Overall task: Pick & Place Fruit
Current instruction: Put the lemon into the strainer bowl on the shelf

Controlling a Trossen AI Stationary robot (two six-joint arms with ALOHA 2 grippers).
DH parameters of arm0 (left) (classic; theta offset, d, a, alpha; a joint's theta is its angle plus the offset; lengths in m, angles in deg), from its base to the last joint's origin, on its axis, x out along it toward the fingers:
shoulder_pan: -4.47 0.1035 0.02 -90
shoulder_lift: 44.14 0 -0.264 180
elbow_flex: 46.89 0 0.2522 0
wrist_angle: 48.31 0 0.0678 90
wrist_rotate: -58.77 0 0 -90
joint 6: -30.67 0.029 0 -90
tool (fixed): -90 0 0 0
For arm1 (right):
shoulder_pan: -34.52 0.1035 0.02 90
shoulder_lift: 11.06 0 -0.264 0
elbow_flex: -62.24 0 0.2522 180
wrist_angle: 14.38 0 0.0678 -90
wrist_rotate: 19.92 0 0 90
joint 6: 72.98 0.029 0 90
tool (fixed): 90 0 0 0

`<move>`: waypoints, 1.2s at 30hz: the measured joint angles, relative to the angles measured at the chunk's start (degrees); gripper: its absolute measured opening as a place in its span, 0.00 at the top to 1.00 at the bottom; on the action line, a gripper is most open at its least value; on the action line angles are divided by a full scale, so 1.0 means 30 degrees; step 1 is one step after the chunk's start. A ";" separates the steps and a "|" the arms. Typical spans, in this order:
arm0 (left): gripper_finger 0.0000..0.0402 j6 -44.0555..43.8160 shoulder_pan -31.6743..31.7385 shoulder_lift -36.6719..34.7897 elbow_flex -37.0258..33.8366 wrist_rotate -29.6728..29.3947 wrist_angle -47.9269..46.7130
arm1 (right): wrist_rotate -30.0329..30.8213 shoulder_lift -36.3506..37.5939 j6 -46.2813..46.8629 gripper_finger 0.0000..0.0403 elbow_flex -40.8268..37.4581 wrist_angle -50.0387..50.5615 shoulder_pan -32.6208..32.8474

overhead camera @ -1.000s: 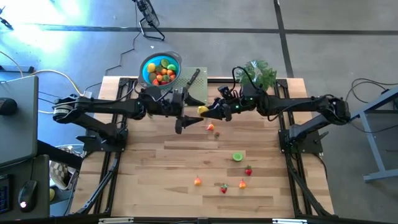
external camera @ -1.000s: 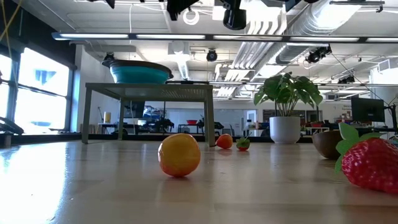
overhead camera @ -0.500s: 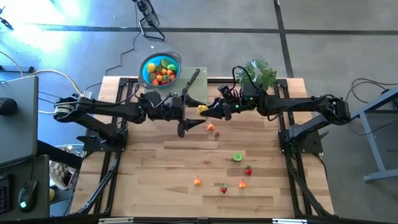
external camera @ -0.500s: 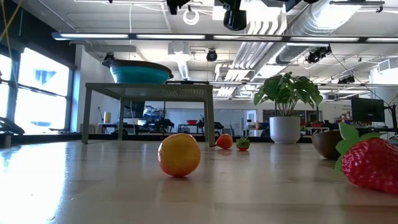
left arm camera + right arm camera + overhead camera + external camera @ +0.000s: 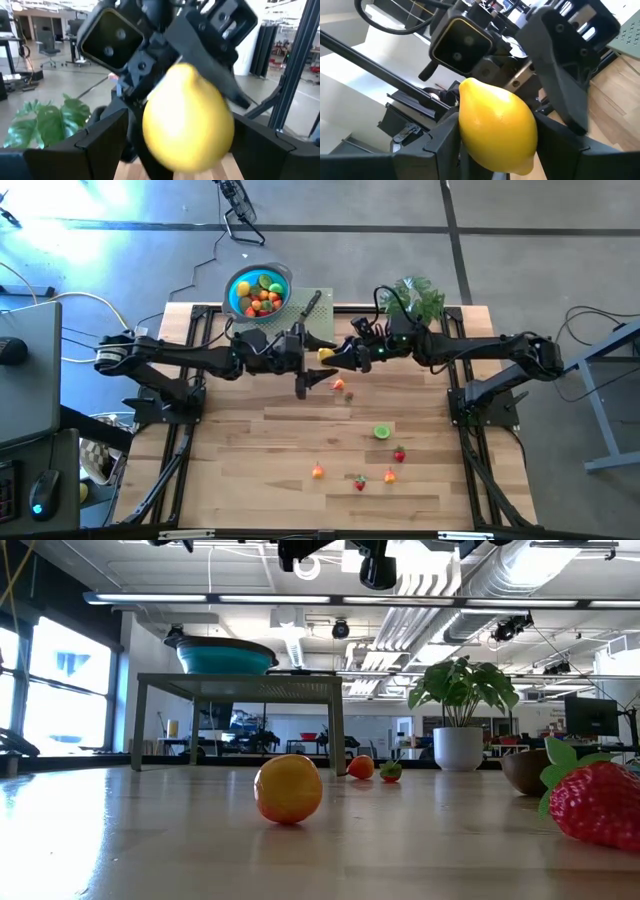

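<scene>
A wooden table [image 5: 260,470] carries both dark arms, which reach in from its two sides and meet near the far edge. Behind that edge a blue bowl [image 5: 238,282] heaped with toy fruit sits on a small green perforated stand [image 5: 318,327], with a black-handled knife [image 5: 309,304] lying on the stand and a leafy potted plant [image 5: 415,295] further to the right. The right gripper [image 5: 334,358] hangs above the table just in front of the stand, its fingers pinching a yellow toy lemon [image 5: 496,128], which fills the middle of both wrist views. The left gripper [image 5: 303,371] is right up against it, facing it, fingers spread wide on either side of the lemon; whether they touch the fruit cannot be made out. Just in front of the two grippers a small orange-red fruit [image 5: 339,385] and a tiny green-topped piece [image 5: 349,395] lie on the wood. Nearer the front edge lie a lime half [image 5: 381,432], a strawberry [image 5: 399,454], an orange piece [image 5: 318,471] and two more small red pieces [image 5: 359,481] [image 5: 390,475], well apart from the arms.
</scene>
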 joint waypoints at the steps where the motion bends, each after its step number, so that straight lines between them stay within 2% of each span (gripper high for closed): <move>1: 0.23 -0.0003 -0.0005 0.0057 0.0043 0.0003 0.0095 | 0.0000 0.0000 0.0000 0.49 0.0000 0.0000 -0.0001; 11: 0.24 -0.0013 0.0000 0.0089 0.0055 0.0059 0.0017 | 0.0000 -0.0001 -0.0036 0.49 0.0000 -0.0007 0.0014; 23: 0.47 0.0148 0.0036 0.0082 0.0055 -0.0175 0.0185 | 0.0161 -0.0007 0.0226 0.49 0.0000 0.0080 -0.0008; 36: 0.49 -0.0523 0.0022 0.0067 0.0055 0.0072 0.0225 | -0.0036 -0.0007 0.0095 0.50 0.0000 0.0060 0.0007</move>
